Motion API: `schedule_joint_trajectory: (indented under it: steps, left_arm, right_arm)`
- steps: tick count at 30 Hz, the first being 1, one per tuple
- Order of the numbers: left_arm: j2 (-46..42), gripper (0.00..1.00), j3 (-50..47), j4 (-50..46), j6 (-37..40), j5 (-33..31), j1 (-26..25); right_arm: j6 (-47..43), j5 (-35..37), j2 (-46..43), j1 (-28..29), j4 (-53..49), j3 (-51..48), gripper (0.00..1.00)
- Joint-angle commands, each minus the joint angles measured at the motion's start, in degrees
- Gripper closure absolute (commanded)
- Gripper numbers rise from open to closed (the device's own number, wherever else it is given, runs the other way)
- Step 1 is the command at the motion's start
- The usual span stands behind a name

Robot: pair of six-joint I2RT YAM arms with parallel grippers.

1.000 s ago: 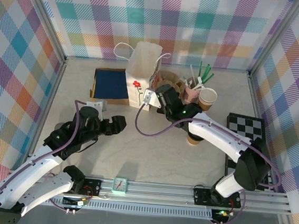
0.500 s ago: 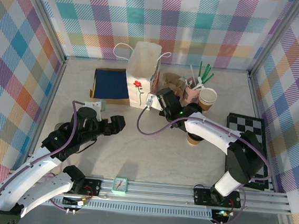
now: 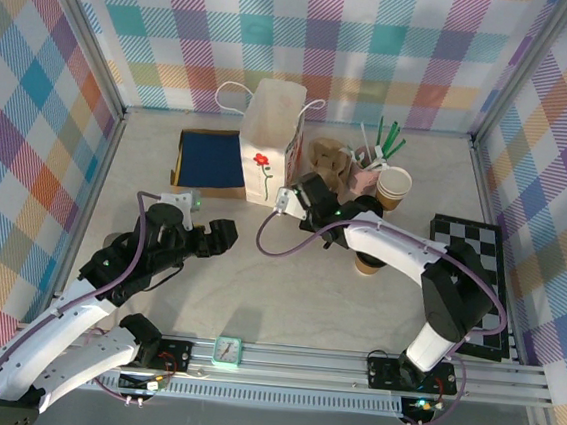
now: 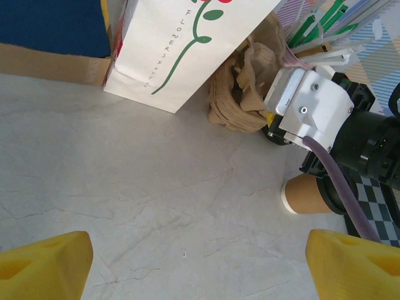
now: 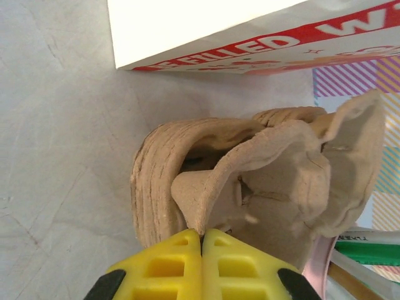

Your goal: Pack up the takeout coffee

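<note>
Robot lab test cell: plaid cloth walls (image 3: 43, 99), aluminium frame rail (image 3: 299, 360), marble-look tabletop (image 3: 286, 293)

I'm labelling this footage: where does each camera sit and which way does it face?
Top external: above and behind the bases, looking down on the pale stone-look table; white left arm and right arm show.
Left wrist: low, facing the white paper bag with a red flower; left gripper open.
Right wrist: close over the stack of brown pulp cup carriers; right gripper shut.
Shared: bag and carriers in both wrist views.

White-shelled arms (image 3: 57, 326) with black joints (image 3: 467, 313), purple cables (image 4: 335, 189) and yellow ribbed fingers (image 5: 167, 265).
</note>
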Motion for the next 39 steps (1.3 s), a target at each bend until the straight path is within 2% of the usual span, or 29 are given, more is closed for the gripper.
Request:
schedule_joint_trajectory:
  steps: [1,10,16,20,25,32,39]
  left_arm:
    - [-0.95,0.12,-0.61,0.12,0.02,-0.82,-0.01]
    - [-0.64,0.12,-0.33,0.34,0.00,-0.79,-0.02]
    - [-0.24,0.12,-0.39,0.92,0.01,-0.31,-0.02]
    - [-0.52,0.12,-0.17,0.32,0.22,-0.27,-0.02]
    - [-1.80,0.12,0.10,-1.06,0.60,-0.88,-0.02]
    - [-3.15,0.12,0.71,-3.35,1.40,-2.13,-0.02]
    - [-3.69,0.11,1.39,-4.97,2.27,-3.35,-0.02]
  right_arm:
    - [2.90,-3.00,-0.27,-0.45,-4.86,3.53,0.91]
    - [4.82,-10.97,-4.49,-2.25,-16.77,11.41,0.48]
    - [5.72,-21.50,-2.14,-8.97,-27.66,21.78,0.32]
    - [4.67,-31.74,2.69,-12.93,-37.34,31.13,0.29]
    - [2.07,-35.81,9.53,-14.50,-43.76,40.05,0.28]
    - [-3.22,-34.33,17.46,-15.48,-48.78,48.37,0.24]
    - [-7.33,-34.19,21.31,-16.32,-49.33,51.57,0.23]
